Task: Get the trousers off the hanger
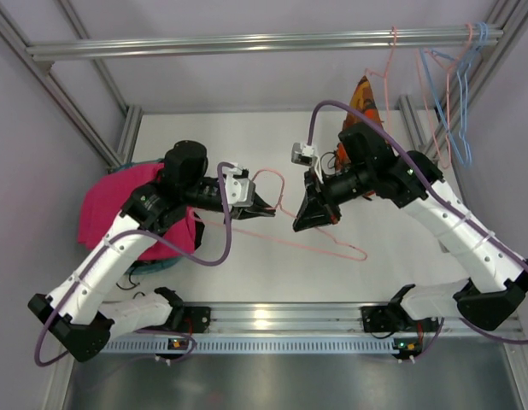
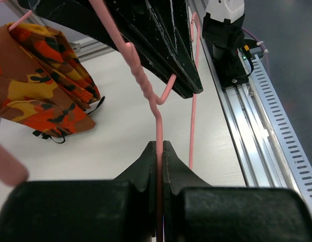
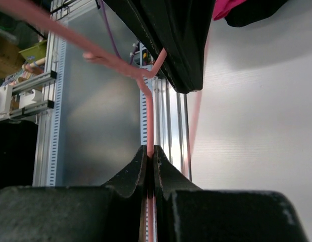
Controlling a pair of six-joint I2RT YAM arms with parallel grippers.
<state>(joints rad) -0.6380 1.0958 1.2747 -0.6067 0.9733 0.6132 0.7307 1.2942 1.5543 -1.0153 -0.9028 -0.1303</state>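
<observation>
From above, the left gripper (image 1: 271, 207) and the right gripper (image 1: 300, 224) are facing each other over the table (image 1: 247, 273), both meeting a pink hanger (image 1: 324, 246). The pink trousers (image 1: 106, 213) are lying heaped under the left arm, well apart from both sets of fingers. The patterned trousers (image 1: 364, 96) are sitting behind the right arm, near the far rail (image 1: 247, 41).

In the left wrist view, the left gripper (image 2: 159, 148) is pinching the hanger (image 2: 158, 121) wire with its jaws nearly touching. The patterned trousers (image 2: 40, 85) are lying far off to the left.

In the right wrist view, the right gripper (image 3: 150, 154) is clamping the hanger (image 3: 150, 116) wire just as tightly. A corner of the pink trousers (image 3: 229, 7) is showing far off at the top.
</observation>
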